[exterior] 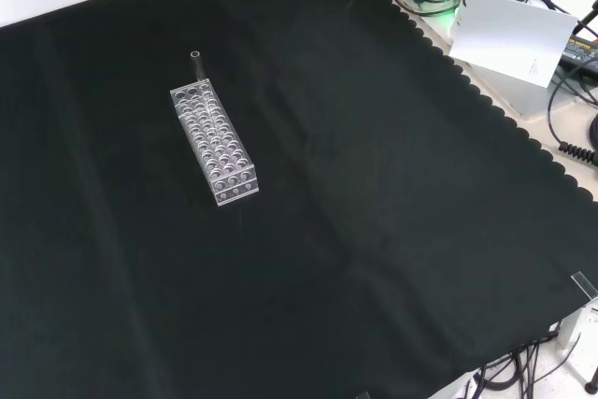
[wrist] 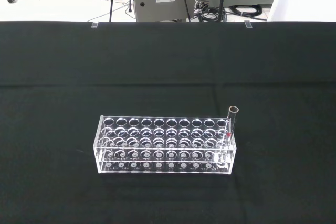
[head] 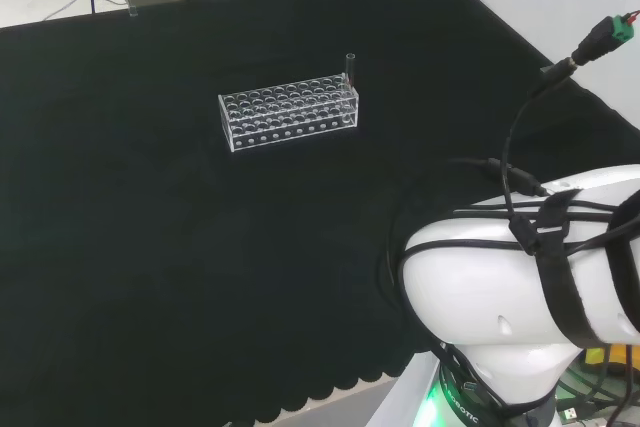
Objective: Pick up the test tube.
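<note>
1. Head view: a clear rack (head: 289,112) full of round holes sits on the black desk (head: 150,267). One test tube (head: 350,64) stands up in a hole at the rack's far right corner.
2. Front view: here the rack (exterior: 213,144) runs away from the camera, and the test tube (exterior: 197,64) pokes up at its far end. The black desk (exterior: 374,231) around it is bare.
3. Wrist view: the rack (wrist: 165,144) is straight ahead, and the test tube (wrist: 232,121) stands at one end of it, with a little red mark on its side.
4. The rack is there to keep the tube standing up. That way its top sticks out above the holes, which looks like a good spot to take hold of.
5. The big white arm (head: 520,277) is low at the right of the head view, well apart from the rack.
6. I cannot tell if the fingers are wide or closed.
7. The tube is not picked up yet. I think the job is only starting.
</note>
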Robot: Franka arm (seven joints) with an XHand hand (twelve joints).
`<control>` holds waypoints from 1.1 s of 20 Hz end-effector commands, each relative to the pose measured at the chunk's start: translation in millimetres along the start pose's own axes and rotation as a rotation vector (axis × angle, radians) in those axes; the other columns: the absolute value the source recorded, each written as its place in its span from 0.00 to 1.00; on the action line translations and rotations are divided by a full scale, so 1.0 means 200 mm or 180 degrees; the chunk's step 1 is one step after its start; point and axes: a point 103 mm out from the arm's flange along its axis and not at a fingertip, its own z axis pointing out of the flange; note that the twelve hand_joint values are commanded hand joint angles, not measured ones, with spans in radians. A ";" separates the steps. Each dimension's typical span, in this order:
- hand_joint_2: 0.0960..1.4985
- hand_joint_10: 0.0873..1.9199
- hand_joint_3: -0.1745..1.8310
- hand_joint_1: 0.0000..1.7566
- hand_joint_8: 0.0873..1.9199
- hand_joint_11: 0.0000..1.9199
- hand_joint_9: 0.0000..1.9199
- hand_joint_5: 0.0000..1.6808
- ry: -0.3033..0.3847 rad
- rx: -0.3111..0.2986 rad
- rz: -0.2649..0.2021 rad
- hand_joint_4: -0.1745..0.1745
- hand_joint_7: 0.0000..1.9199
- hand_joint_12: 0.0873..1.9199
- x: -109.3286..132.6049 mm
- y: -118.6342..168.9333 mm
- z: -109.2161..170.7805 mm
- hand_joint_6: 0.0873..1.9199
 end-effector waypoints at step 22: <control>0.50 0.44 0.29 0.34 0.34 0.00 0.00 0.12 0.0174 0.0445 0.0063 0.45 0.00 0.77 -0.25 0.57 0.21 0.00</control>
